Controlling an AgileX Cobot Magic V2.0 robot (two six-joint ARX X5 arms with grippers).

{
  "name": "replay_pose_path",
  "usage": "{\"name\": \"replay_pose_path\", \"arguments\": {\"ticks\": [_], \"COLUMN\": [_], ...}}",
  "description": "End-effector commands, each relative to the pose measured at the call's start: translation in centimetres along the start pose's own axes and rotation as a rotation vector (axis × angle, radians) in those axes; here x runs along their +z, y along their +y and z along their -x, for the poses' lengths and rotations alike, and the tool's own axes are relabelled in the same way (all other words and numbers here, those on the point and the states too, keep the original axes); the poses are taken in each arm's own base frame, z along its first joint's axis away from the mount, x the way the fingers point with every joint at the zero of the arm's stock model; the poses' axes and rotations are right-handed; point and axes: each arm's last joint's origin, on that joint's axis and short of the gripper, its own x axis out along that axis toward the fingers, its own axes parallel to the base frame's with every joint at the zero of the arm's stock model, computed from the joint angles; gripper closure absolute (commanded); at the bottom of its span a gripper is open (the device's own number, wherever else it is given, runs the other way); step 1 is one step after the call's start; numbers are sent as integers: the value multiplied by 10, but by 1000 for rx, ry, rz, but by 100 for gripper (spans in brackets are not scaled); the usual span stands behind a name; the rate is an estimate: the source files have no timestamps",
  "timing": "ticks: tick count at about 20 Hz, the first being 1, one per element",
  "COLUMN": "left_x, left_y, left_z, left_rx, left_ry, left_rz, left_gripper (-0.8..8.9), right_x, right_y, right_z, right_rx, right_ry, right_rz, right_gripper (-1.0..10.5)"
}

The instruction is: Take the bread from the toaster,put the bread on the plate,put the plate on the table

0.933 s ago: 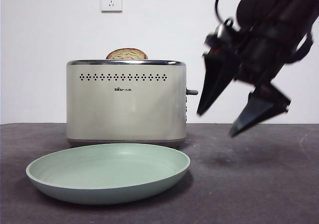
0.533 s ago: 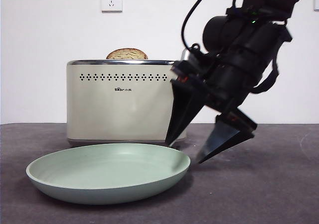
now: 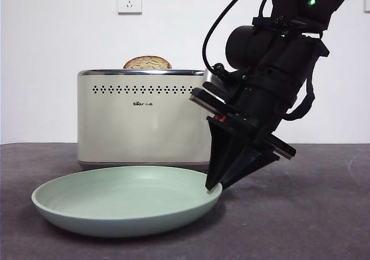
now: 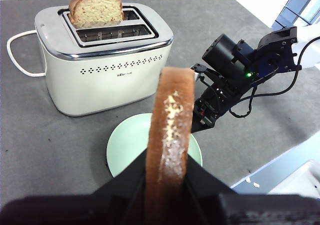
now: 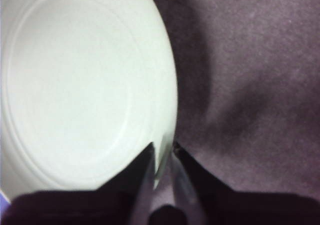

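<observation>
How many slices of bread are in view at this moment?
2. One slice of bread is held edge-up in the left gripper, above the plate. The second slice stands in a toaster slot. The other slot looks empty.

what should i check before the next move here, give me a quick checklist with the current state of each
1. Right gripper closed on the plate rim: not yet, the jaws are still closing with the rim between them.
2. Left gripper holding the bread: ok, the slice stands edge-up in its jaws.
3. Plate bare, ready for the bread: ok, nothing lies on it.
4. Bread above the plate: ok in the left wrist view, though height cannot be judged.
5. Second slice in the toaster: ok, it sits upright in a slot.
6. Plate flat on the table: ok, the side at the right gripper is not raised.
</observation>
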Motion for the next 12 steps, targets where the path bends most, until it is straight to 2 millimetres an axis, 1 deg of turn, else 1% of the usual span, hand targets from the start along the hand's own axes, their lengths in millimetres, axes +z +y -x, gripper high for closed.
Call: {"name": "replay_pose_path", "arguments": {"ticks": [1, 4, 7, 10, 12], "left_x": [-1, 3, 13, 25, 33], "left_y": [0, -2, -5, -7, -7], "left_z": [0, -1, -8, -22, -36], "left_rx": [-7, -60, -158, -285, -365], "left_ry": [-3, -24, -59, -56, -23], "left_rz": [7, 23, 35, 44, 46], "left_gripper": [822, 822, 822, 822, 822], "right_x": [0, 0, 0, 1, 1], "right_y": [0, 3, 9, 16, 21], "right_z": [-2, 3, 15, 32, 44], "right_rx": [-2, 4, 3, 8, 5], "right_ry": [9, 3, -29, -79, -116], "right_rz": [-8, -17, -16, -5, -2], "right_gripper": [962, 963, 963, 963, 963]}}
